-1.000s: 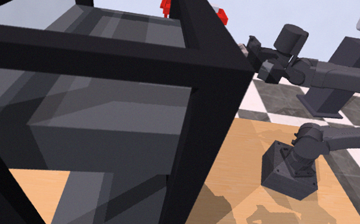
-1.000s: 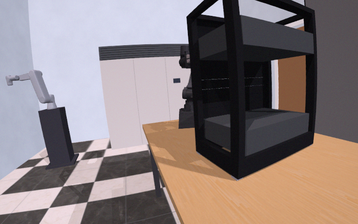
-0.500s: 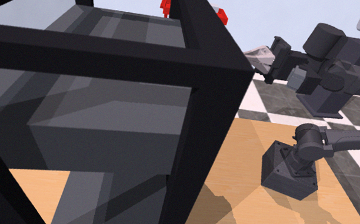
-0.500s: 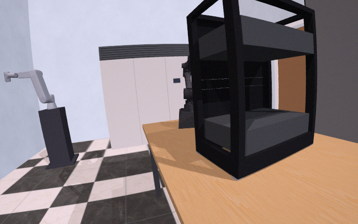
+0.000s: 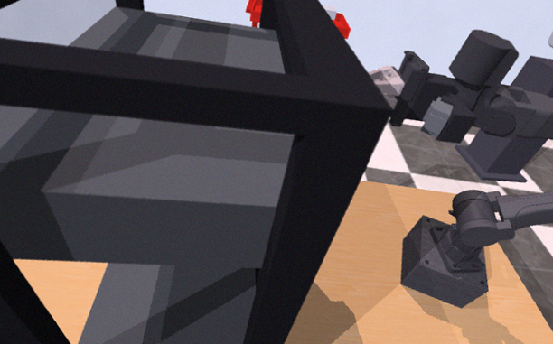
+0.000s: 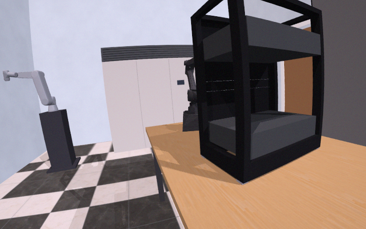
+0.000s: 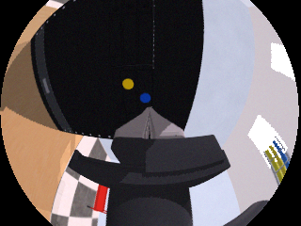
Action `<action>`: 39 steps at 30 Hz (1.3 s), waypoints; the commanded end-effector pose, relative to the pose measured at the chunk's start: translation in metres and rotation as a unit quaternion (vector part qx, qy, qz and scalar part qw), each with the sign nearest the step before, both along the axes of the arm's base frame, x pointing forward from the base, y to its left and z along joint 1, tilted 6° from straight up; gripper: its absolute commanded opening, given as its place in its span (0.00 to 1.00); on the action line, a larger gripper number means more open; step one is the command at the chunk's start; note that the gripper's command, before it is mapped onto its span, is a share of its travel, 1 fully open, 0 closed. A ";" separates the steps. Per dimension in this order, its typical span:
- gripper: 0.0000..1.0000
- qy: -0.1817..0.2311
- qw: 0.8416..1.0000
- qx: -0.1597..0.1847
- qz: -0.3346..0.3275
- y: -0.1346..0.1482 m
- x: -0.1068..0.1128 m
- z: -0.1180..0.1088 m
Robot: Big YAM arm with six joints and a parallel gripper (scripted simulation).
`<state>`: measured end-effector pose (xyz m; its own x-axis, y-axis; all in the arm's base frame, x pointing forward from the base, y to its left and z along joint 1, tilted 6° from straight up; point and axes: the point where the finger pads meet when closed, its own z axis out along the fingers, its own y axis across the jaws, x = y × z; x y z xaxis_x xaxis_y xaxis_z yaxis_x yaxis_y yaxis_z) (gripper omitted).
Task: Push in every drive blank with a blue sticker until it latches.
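Note:
The black open-frame rack (image 5: 153, 139) stands on the wooden table and holds grey drive blanks; it also shows in the exterior view (image 6: 259, 91). In the wrist view its dark front face (image 7: 119, 56) fills the upper part, with a yellow sticker (image 7: 128, 83) and a blue sticker (image 7: 146, 97) close together. My gripper (image 7: 149, 110) is shut on nothing, its fingertips together in a point just below the blue sticker. In the top view the gripper (image 5: 398, 104) is just right of the rack's upper near right corner, and I cannot tell whether it touches the face.
The arm's base (image 5: 446, 263) sits on the table to the right of the rack. A second grey arm on a dark pedestal (image 6: 57, 140) stands on the checkered floor. A red object (image 5: 254, 9) shows behind the rack's top. A white cabinet (image 6: 143, 99) stands beyond the table.

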<state>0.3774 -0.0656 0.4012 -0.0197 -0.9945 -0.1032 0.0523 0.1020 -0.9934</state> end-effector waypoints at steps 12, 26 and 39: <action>0.00 -0.021 1.000 -0.009 -0.002 -0.004 0.030 0.022; 0.00 -0.032 0.999 -0.012 0.005 0.001 0.043 0.039; 0.00 -0.032 0.999 -0.012 0.005 0.001 0.060 0.039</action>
